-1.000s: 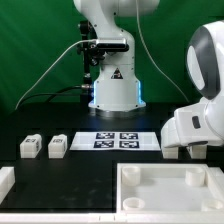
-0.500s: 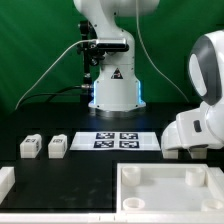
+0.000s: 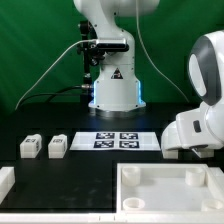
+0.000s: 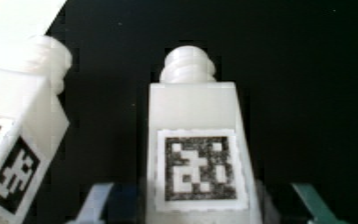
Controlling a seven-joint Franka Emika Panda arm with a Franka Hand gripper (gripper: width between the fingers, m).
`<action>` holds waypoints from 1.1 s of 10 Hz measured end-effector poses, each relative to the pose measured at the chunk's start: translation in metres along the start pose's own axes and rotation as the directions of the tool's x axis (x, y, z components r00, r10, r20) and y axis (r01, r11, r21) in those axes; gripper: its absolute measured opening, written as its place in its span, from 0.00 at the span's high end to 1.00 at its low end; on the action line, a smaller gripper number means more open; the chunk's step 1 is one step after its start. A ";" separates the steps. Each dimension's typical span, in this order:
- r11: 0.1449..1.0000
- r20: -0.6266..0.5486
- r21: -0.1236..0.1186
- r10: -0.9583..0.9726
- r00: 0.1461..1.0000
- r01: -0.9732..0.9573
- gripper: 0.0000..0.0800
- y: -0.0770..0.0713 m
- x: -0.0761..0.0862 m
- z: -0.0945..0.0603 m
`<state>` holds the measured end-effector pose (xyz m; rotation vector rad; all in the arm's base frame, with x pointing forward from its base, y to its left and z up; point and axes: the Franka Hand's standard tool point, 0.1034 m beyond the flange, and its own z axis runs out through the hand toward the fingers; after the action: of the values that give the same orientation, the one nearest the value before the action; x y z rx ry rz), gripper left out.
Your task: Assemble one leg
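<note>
My jaws are closing, about half open, astride the leg (image 4: 197, 130) on the table (image 4: 291, 40). Closing off-centre could twist it against the neighbouring leg (image 4: 25, 120) just beside it.

Exterior view: two legs sit on the black desk near its edge at the exterior view's left. The outer leg (image 3: 29, 147) and the inner leg (image 3: 58, 146) are side by side and apart. Each is a small white stubby block with a dark marker tag on top.

Wrist view: the centred leg (image 4: 199, 140) lies flat, black-and-white tag uppermost, with a rounded stepped stub at its far end. The neighbouring leg (image 4: 19, 120) lies just beside it, not touching, slightly skewed, tag also up. These are not the exterior pair.
</note>
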<state>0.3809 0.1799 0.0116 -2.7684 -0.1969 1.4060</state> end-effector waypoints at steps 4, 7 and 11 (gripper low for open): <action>1.000 0.000 0.000 0.000 1.000 0.000 0.64 0.000 0.000 0.000; 1.000 -0.035 0.005 -0.021 0.999 0.021 0.64 0.008 -0.001 -0.018; 0.999 -0.373 0.011 -0.027 0.927 0.034 0.64 0.042 -0.058 -0.131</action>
<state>0.4564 0.1346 0.1321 -2.9326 -0.2115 0.8416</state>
